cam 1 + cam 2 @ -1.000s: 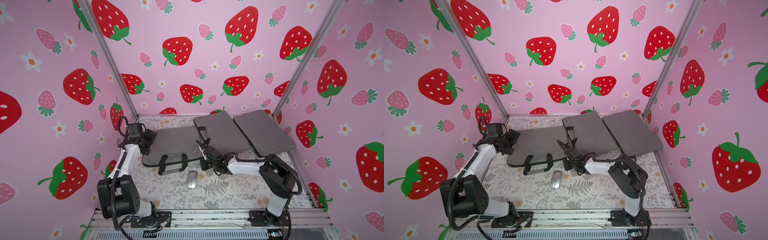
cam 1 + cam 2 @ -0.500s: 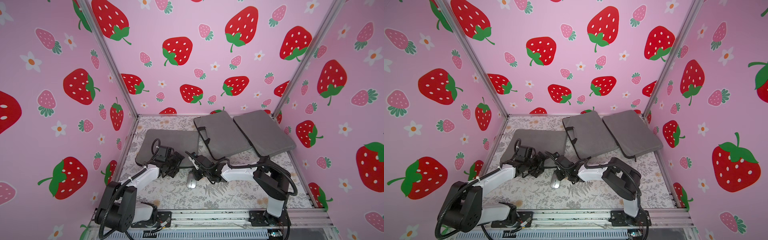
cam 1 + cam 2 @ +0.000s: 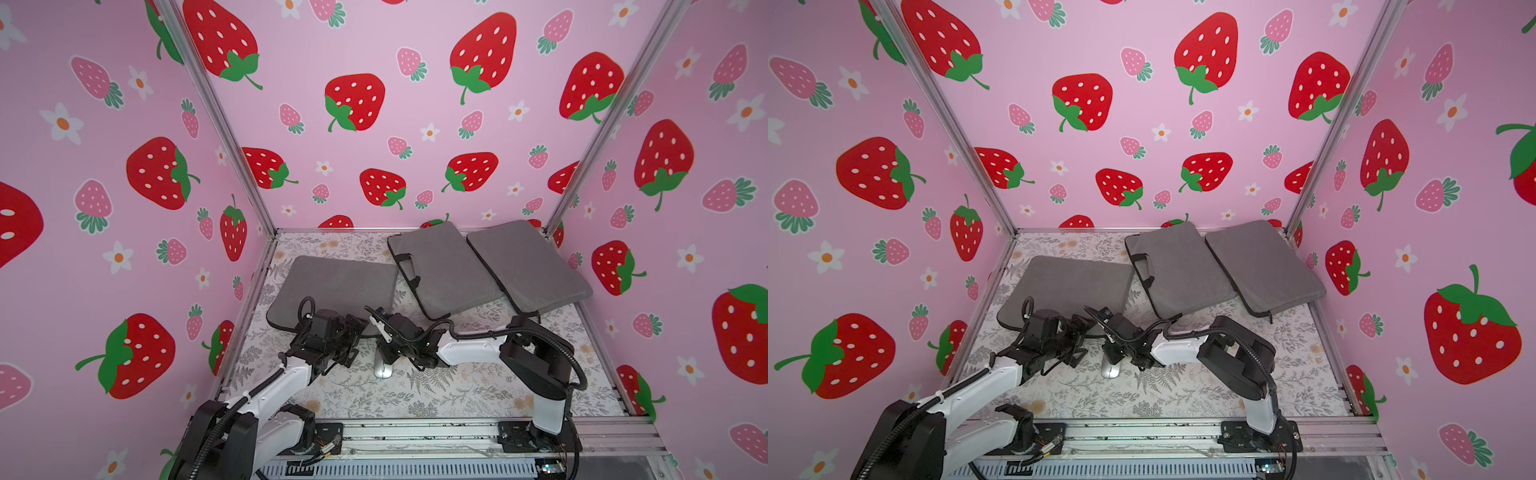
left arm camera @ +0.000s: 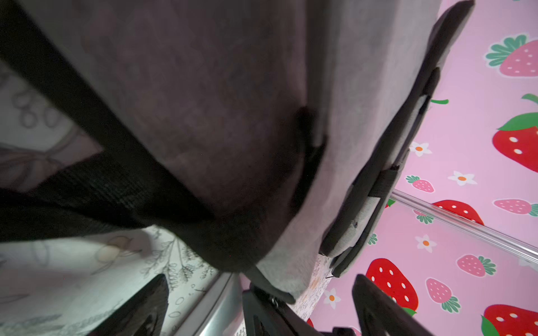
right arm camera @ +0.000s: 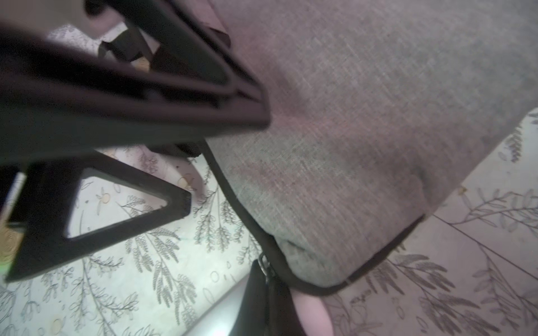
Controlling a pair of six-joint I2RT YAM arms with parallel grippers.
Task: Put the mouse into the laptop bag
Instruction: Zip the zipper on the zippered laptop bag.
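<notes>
Silver mouse (image 3: 383, 369) lay on table (image 3: 457, 395), outside laptop bag (image 3: 336, 282), at its 5 o'clock; left gripper (image 3: 353, 343) gaped wide, gripping nothing; right gripper (image 3: 384, 353) pinched zipper pull (image 5: 263, 266).

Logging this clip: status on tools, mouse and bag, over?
Left tool open at bag front edge. Right tool shut, over mouse. Mouse on table, not bagged.

Grey laptop bag (image 3: 336, 282) (black trim), silver mouse (image 3: 383, 371), pink strawberry walls (image 3: 374, 41), fern-print table (image 3: 457, 395)
</notes>
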